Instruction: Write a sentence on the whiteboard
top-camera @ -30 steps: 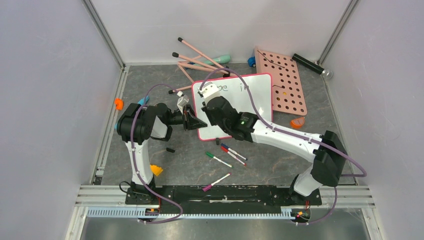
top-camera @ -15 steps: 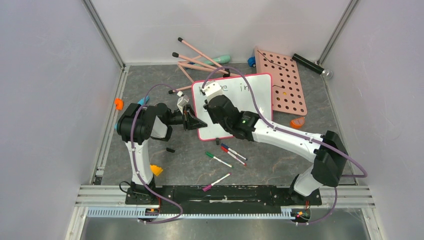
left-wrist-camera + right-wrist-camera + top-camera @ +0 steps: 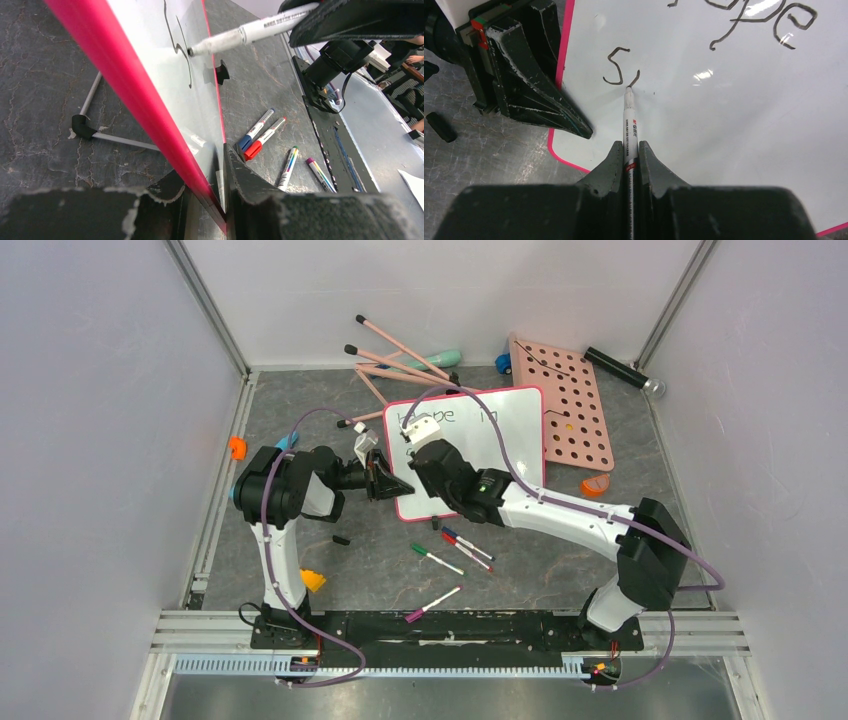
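The whiteboard (image 3: 505,445) with its pink-red rim (image 3: 125,85) stands tilted on the grey table. My left gripper (image 3: 392,485) (image 3: 202,165) is shut on the board's left edge near the lower corner. My right gripper (image 3: 424,436) (image 3: 630,144) is shut on a white marker (image 3: 629,115) (image 3: 250,34), whose tip touches the board's lower left area. The sentence (image 3: 754,17) shows a top line reading "Hope in" (image 3: 489,416). Below it are an "s" (image 3: 616,67) and a short stroke at the marker tip. My right arm hides part of the board in the top view.
Blue and red markers (image 3: 467,543), a green one (image 3: 436,559) and a magenta one (image 3: 433,603) lie in front of the board. A pink panel with round holes (image 3: 572,415) lies to its right. Pink sticks (image 3: 400,360) lie behind it. A small black cap (image 3: 341,539) lies on the table left of the markers.
My right gripper has moved with the marker down toward the near left part of the board, uncovering more of the top line. The left gripper and board have stayed still.
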Available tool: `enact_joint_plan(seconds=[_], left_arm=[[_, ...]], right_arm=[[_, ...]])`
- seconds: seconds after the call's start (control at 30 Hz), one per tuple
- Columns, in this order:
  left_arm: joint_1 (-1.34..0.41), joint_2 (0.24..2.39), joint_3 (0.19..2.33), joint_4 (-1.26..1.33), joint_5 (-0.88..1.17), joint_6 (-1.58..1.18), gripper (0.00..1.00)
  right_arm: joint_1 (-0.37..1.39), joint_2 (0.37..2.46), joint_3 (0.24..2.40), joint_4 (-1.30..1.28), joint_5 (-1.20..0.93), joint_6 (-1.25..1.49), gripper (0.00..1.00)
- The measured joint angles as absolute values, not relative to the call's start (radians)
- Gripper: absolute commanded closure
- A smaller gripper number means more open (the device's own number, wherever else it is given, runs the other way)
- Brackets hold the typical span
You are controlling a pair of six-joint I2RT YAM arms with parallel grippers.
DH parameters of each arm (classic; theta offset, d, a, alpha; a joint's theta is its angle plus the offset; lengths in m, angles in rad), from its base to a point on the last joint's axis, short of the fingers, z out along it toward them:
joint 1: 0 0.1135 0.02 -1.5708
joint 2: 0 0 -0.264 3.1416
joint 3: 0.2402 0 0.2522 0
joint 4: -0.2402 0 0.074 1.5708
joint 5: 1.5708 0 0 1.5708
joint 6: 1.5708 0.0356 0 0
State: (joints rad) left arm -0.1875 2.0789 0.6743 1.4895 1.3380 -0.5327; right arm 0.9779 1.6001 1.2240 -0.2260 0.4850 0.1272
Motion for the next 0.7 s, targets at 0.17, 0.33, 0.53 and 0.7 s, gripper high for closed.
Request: enact_joint_plan(seconds=[0.17,0.33,0.53,0.7], left_arm=[[-0.187,2.079,0.674,1.488,1.336,-0.533,0.79],[-0.187,2.079,0.675,1.486,1.336,-0.533,0.79],[-0.187,2.079,0.675,1.486,1.336,-0.533,0.79],[-0.187,2.079,0.675,1.486,1.337,-0.533,0.79]], right_arm=[[0.980,1.597,1.206,-0.224,0.465,0.137,1.00],[0.980,1.597,1.204,-0.222,0.464,0.138,1.00],[0.980,1.597,1.205,-0.222,0.465,0.137,1.00],[0.974,1.598,1.217,-0.227,0.464,0.136,1.00]])
